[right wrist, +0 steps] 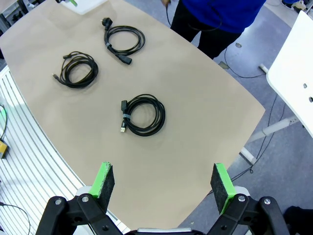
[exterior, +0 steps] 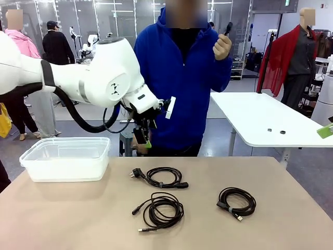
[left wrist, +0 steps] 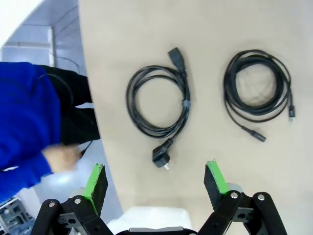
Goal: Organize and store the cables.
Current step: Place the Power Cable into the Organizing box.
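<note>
Three black coiled cables lie on the tan table [exterior: 78, 219]. One with a mains plug [exterior: 162, 177] is at the middle far side, a thinner one [exterior: 161, 210] lies nearer to me, and a third [exterior: 237, 201] is to the right. My left gripper [exterior: 143, 138] hangs open above the far edge, just behind the plug cable [left wrist: 159, 105]; the thinner coil [left wrist: 258, 90] lies nearer to me than that cable. My right gripper [right wrist: 164, 178] is open and high above the table, with the third coil [right wrist: 143, 115] nearest it and the other two [right wrist: 124, 39] [right wrist: 78, 69] farther off.
A clear plastic bin [exterior: 65, 159] stands at the table's far left and holds nothing. A person in a blue hoodie [exterior: 182, 78] stands at the far edge with a small black object in a raised hand [exterior: 222, 46]. A white table [exterior: 265, 120] stands behind on the right.
</note>
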Controlling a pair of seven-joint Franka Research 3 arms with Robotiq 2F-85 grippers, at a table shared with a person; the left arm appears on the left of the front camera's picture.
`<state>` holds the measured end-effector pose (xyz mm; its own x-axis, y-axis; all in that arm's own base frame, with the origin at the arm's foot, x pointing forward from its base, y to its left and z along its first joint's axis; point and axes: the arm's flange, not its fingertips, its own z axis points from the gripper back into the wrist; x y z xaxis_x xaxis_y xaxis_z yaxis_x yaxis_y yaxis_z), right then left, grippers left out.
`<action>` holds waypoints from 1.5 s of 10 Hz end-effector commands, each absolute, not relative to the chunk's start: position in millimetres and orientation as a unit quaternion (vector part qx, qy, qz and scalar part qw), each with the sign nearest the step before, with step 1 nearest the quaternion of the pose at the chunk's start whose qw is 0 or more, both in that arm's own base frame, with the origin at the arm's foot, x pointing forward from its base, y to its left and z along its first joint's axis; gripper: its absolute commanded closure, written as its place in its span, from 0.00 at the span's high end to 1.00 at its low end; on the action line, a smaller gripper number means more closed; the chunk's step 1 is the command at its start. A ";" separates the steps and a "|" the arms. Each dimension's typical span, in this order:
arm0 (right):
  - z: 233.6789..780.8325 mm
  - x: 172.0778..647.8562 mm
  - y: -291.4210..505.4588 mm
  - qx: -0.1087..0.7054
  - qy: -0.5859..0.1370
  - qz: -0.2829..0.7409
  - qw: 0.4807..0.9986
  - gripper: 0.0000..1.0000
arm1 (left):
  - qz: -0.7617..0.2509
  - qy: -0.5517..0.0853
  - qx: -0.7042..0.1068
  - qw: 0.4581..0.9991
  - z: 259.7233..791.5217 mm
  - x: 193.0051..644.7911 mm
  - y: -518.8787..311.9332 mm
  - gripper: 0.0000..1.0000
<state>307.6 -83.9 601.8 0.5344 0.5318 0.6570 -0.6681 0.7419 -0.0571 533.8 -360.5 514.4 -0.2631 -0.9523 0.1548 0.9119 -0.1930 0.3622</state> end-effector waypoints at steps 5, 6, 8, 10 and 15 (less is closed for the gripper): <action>600.7 307.5 -84.8 0.102 -0.338 0.347 0.869 1.00 | -0.724 -0.071 0.019 0.686 439.4 575.4 -420.1 1.00; 600.7 307.5 -84.8 0.102 -0.338 0.347 0.869 1.00 | -0.723 -0.064 0.018 0.688 427.5 577.1 -422.2 1.00; 600.7 307.5 -84.8 0.102 -0.338 0.347 0.869 1.00 | -0.736 -0.042 0.016 0.675 398.2 580.5 -425.0 1.00; 600.7 307.5 -84.8 0.102 -0.338 0.347 0.869 1.00 | -0.737 -0.044 0.019 0.675 378.6 592.1 -426.6 1.00; 600.7 307.5 -84.8 0.102 -0.338 0.347 0.869 1.00 | -0.741 -0.022 0.018 0.671 347.0 597.5 -430.6 1.00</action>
